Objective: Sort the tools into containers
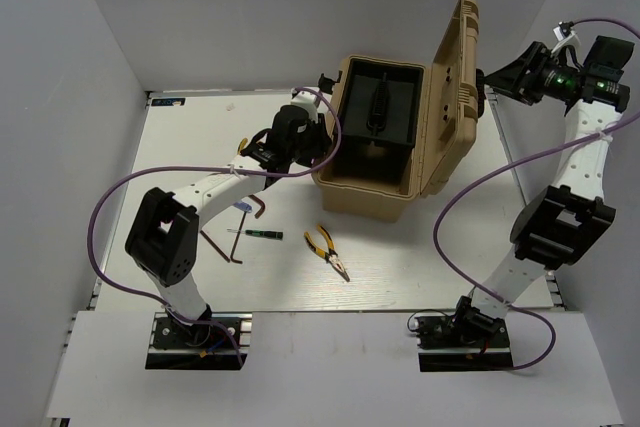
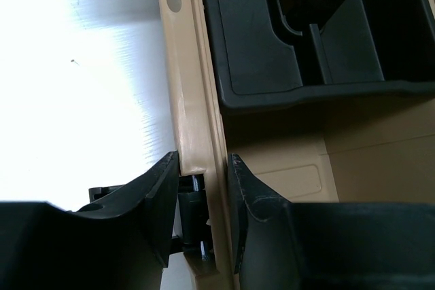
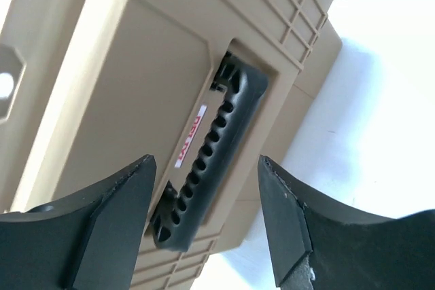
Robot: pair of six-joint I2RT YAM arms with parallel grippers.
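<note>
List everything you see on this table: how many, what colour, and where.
toolbox: one, tan, back centre of table, lid upright
tray: one, black, inside toolbox
lid handle: one, black, outside of lid
pliers: one, yellow-black handles, in front of toolbox
stick tool: one, black-green, left of pliers
hex keys: two, dark reddish, beside left arm
screwdriver: one, bluish, beside left arm, too small for detail
table: one, white
left gripper: one, black, clamped on toolbox rim
right gripper: one, black, open, facing lid handle

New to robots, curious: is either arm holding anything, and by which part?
The left gripper holds the tan toolbox by its side rim; the right gripper is open, holding nothing.
</note>
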